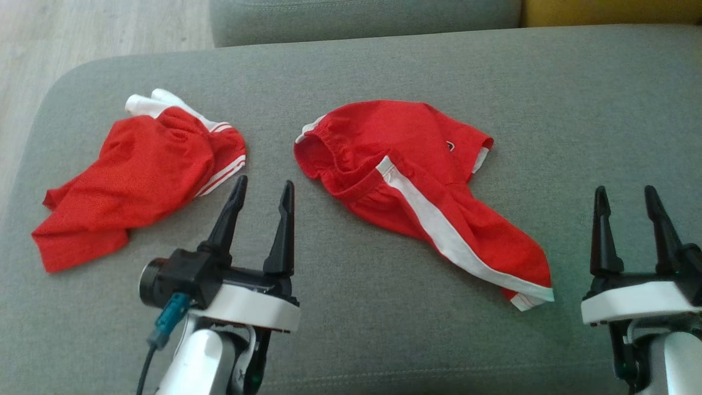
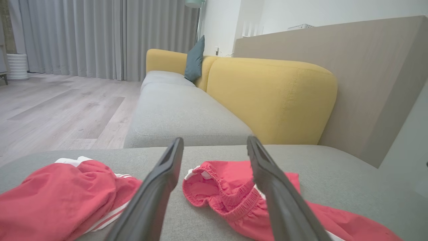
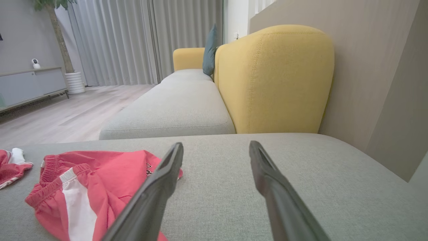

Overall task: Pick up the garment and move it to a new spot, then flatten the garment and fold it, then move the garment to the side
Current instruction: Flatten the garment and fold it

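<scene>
The left end effector [image 1: 264, 182] and right end effector [image 1: 626, 189] are released, empty. The shorts [image 1: 417, 164] lie crumpled mid-cushion [image 1: 384, 329], between them. Risk: grasping the similar red garment [image 1: 137, 175] nearby instead.

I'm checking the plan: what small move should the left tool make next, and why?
Probably ease the left tool forward onto the waistband of the striped shorts: the tool is open, and the bunched waistband lies just ahead of it, unflattened.

We are in a home living room: grey-and-yellow sofa [image 2: 187, 113] at twelve o'clock, long curtains [image 2: 100, 36] at eleven, wood floor [image 2: 60, 110] at ten.
</scene>
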